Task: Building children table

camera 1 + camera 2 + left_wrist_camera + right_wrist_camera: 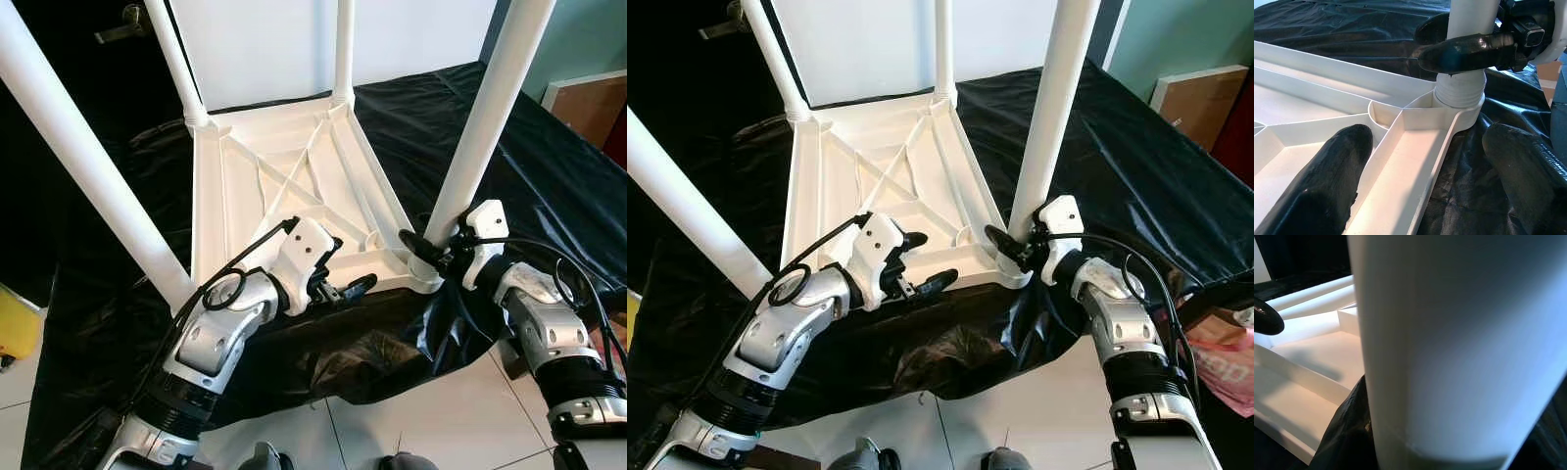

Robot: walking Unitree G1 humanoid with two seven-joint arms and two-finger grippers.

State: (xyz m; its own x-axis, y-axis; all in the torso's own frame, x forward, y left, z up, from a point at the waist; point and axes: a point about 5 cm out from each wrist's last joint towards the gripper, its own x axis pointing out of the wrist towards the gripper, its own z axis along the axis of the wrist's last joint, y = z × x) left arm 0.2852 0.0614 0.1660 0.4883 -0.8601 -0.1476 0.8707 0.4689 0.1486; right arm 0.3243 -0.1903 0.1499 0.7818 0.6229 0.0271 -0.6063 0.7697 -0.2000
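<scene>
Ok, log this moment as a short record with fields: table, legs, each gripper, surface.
table: white plastic tabletop lying upside down, ribbed underside up
legs: four white legs standing up from the corners
right gripper: right gripper closed around the near-right leg just above its corner socket
left gripper: left gripper open, fingers straddling the near edge of the tabletop
surface: black plastic sheet under the table

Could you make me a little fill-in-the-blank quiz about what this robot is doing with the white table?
1. The white table lies upside down on a ____ sheet.
2. The right gripper is closed around the base of a table ____.
3. The left gripper straddles the table's near ____, its fingers apart.
4. ____ legs stand up from the table's corners.

Missing words: black; leg; edge; four
</scene>
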